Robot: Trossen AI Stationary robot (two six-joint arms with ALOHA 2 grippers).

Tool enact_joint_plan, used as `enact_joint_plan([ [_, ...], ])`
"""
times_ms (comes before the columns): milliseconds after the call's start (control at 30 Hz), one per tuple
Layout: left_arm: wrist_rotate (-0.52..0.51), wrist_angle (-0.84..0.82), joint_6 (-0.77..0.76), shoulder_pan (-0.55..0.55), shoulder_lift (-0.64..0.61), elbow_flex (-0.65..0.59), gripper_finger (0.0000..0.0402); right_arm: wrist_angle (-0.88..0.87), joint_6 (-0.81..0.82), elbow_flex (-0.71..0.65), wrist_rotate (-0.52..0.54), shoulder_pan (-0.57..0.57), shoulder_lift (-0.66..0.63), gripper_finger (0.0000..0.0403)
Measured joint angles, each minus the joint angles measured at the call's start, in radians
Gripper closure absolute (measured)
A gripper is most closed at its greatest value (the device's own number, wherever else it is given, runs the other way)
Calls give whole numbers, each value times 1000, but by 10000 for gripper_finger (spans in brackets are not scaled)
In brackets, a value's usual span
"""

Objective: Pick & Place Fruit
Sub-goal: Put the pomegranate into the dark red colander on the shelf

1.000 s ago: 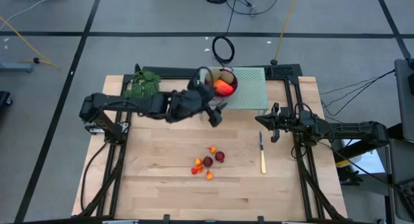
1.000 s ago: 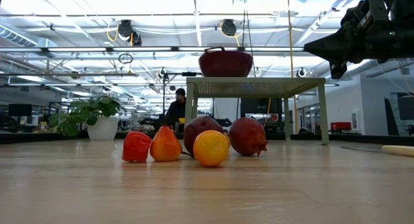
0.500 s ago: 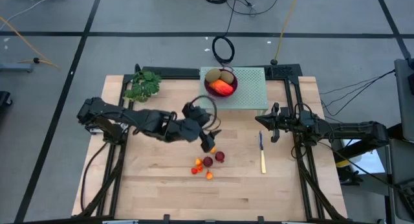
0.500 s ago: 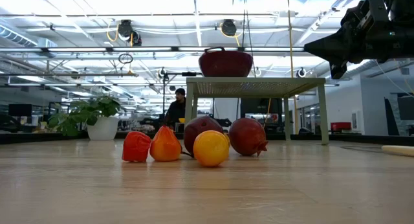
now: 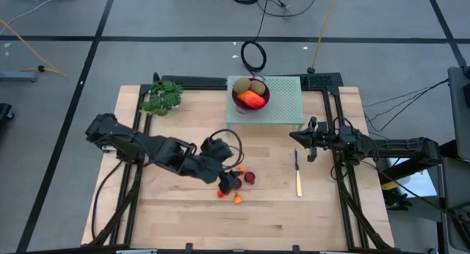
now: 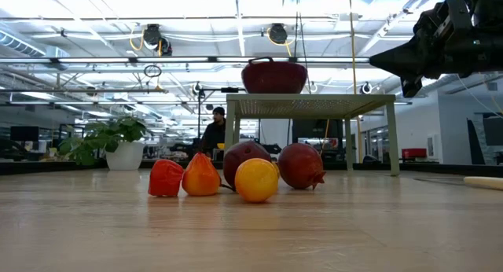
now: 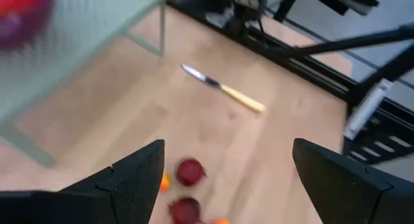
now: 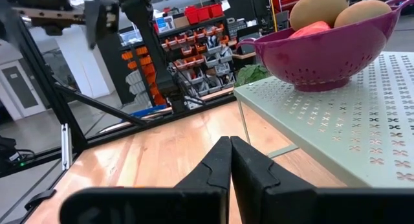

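A pale wooden tabletop [image 5: 183, 217] fills a black frame. Left of the yellow-handled knife [image 5: 297, 175], the left gripper [image 5: 229, 182] hangs wide open over the loose fruit: dark red round ones [image 5: 249, 178] and tiny orange-red pieces [image 5: 237, 199]. Beyond the knife, a purple colander [image 5: 251, 95] on a pale green perforated stand [image 5: 283, 103] holds olive-brown kiwis [image 5: 248, 86] and an elongated orange-red fruit [image 5: 254, 100]. Right of the knife, the right gripper [image 5: 299, 140] waits, fingers closed.

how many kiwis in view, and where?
2. Both kiwis sit in the purple colander on the green perforated stand at the table's far edge: one beside the other, above the elongated orange-red fruit. None visible among the loose fruit on the table.
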Motion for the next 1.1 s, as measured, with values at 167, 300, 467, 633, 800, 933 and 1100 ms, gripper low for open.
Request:
enact_joint_plan([
  [167, 21, -23, -105, -33, 0, 0, 66, 0, -25, 0, 0, 0, 0, 399],
  [300, 20, -25, -162, -68, 3, 0, 66, 0, -42, 0, 0, 0, 0, 399],
  [467, 18, -27, -214, -103, 26, 0, 66, 0, -42, 0, 0, 0, 0, 399],
  [633, 16, -28, -251, -105, 51, -1, 66, 0, -42, 0, 0, 0, 0, 399],
  [800, 6, -30, -307, -80, 50, -2, 66, 1, -40, 0, 0, 0, 0, 399],
  [933, -12, -31, -352, -68, 50, -2, 66, 1, -35, 0, 0, 0, 0, 399],
  [1100, -14, -57, -427, -54, 50, -2, 66, 1, -35, 0, 0, 0, 0, 399],
])
